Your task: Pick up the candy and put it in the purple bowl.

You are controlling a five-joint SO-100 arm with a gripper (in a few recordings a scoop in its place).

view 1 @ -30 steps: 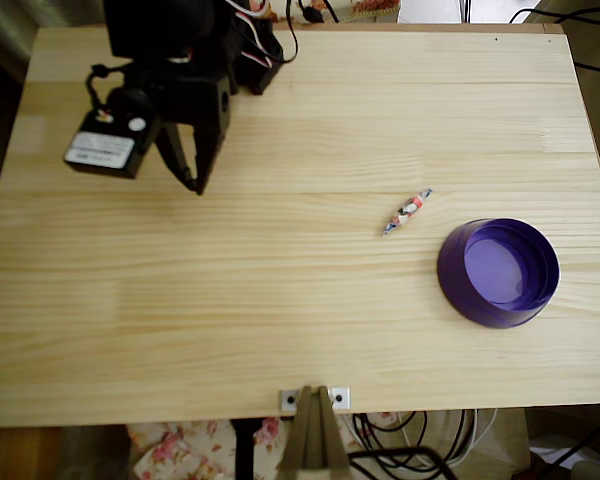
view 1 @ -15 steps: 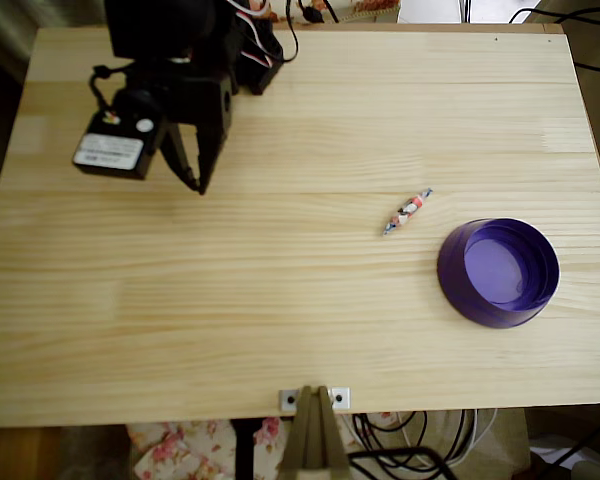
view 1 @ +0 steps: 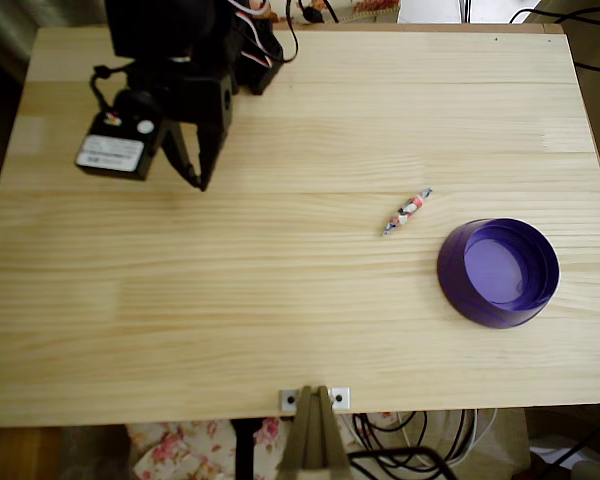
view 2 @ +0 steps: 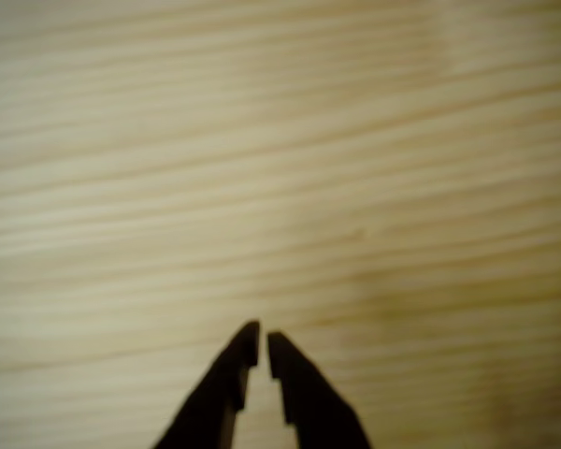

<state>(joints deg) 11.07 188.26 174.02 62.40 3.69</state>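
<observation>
Table [view 1: 310, 320]: pale pine, light yellow-tan w/ fine grain streaks running across, visible plank bands. Candy [view 1: 407, 211]: white wrapper w/ red + dark marks. Purple bowl [view 1: 498, 272]: deep purple wall, lighter violet flat bottom. Arm + gripper [view 1: 197, 180]: matte black; white label w/ dark print on the motor block [view 1: 110, 152], small white round sticker next to it. Wrist view: gripper [view 2: 263, 348] fingers black vs blurred tan wood grain. Floral cloth [view 1: 180, 450] below table edge: cream w/ pink/red flowers.
</observation>
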